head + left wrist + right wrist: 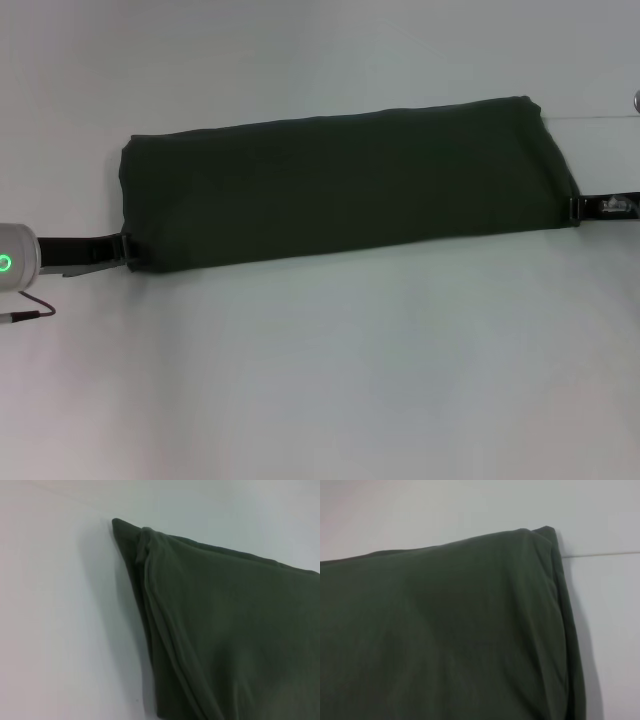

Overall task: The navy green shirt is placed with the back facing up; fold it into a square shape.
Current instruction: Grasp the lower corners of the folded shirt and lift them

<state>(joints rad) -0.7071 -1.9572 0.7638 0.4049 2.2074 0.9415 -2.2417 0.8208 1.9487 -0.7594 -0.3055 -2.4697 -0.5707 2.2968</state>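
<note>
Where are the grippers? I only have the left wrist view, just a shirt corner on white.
Observer: The left gripper is at the near left corner of the shirt; the right gripper is at the near right corner.
Operator: Shirt shape overall?
Observer: A long, narrow band lying across the table, not yet square.
Operator: Any lettering showing?
Observer: None; only plain dark green cloth faces up.
</note>
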